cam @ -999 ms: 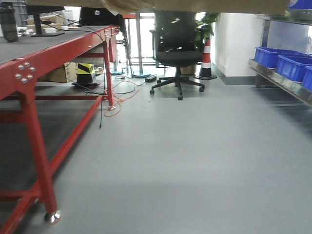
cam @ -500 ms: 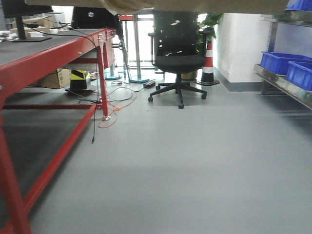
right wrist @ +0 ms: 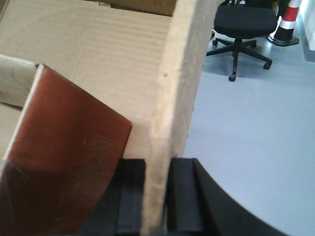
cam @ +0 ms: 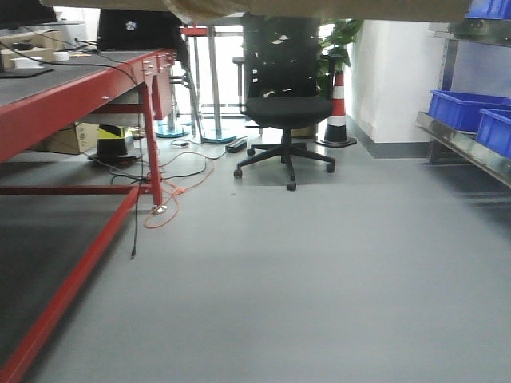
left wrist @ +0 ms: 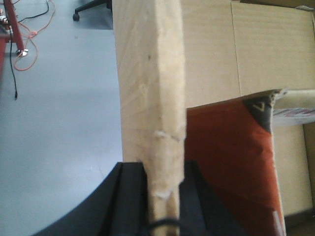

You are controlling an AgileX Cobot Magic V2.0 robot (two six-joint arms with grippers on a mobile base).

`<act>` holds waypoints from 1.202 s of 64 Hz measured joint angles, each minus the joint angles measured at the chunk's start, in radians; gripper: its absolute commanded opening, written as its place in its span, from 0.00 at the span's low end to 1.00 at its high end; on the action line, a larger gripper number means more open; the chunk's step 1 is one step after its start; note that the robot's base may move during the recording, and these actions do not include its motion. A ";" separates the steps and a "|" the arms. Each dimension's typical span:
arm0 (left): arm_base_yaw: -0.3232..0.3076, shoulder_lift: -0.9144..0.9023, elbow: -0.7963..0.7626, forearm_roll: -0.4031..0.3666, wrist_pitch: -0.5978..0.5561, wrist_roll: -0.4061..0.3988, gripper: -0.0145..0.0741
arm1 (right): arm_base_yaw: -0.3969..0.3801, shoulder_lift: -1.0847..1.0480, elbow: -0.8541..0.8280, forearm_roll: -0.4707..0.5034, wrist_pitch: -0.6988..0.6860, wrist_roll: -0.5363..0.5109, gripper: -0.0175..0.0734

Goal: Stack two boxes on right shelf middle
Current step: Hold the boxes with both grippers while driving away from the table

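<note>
Large brown corrugated box point(left wrist: 152, 73): plain cardboard, rough pale wall edges, ribbed inner face. It is held up above the grey floor point(cam: 319, 279), and its underside crosses the top of the front view. Left claw point(left wrist: 163, 194) is clenched on one side wall, a black finger on each face of the cardboard. Right claw point(right wrist: 158, 196) is clenched the same way on the opposite wall. Inside the box a red-brown flat panel point(left wrist: 226, 162) lies slanted with one dark corner. Steel shelf point(cam: 467, 148) at far right, well apart from the box, carries blue bins point(cam: 467, 108); their contents are hidden.
</note>
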 measured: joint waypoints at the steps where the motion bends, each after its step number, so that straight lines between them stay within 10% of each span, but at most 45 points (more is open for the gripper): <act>1: 0.000 0.000 0.000 0.000 0.000 0.000 0.04 | 0.000 0.000 0.000 0.000 0.000 0.000 0.02; 77: 0.000 0.000 0.000 0.004 -0.004 0.000 0.04 | 0.000 0.002 0.000 0.004 -0.002 0.000 0.02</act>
